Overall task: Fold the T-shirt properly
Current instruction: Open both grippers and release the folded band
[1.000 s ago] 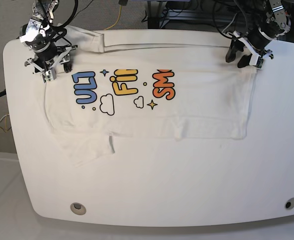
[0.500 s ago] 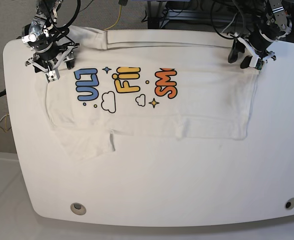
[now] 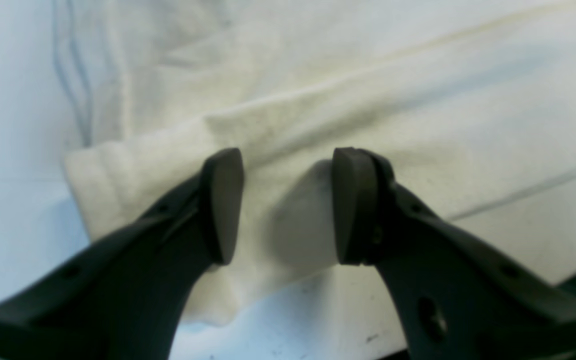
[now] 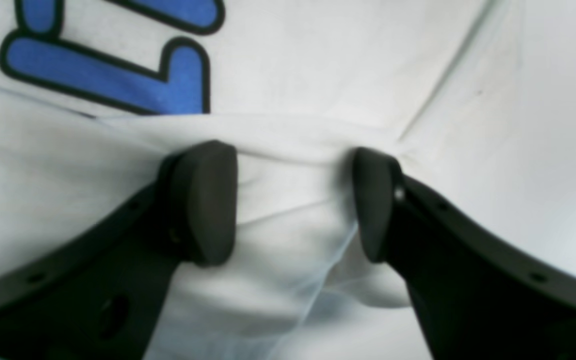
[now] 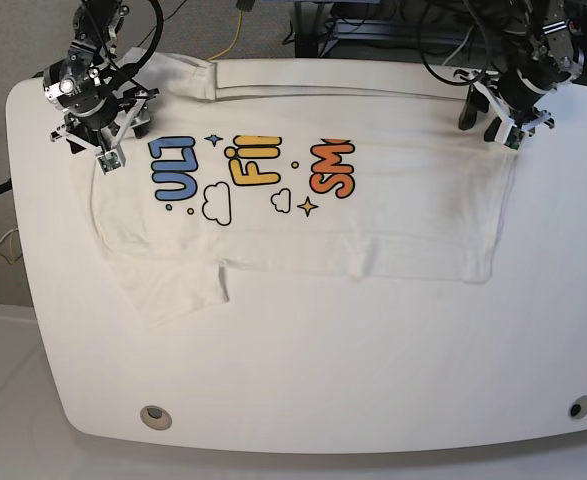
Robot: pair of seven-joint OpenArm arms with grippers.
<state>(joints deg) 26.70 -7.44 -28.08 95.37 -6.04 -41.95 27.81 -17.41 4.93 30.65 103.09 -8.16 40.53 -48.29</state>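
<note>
Base view: soft white T-shirt (image 5: pixel 303 215) lies creased; both arms' jaws spread over its folded edges.

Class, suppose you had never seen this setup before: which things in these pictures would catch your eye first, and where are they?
First, the T-shirt, spread half-folded across the far half of the white table, its blue, yellow and orange lettering bright against the cloth. Next, the two dark grippers at its far corners: the right gripper beside the blue letters and the left gripper at the opposite end, both with fingers apart over white fabric.
</note>
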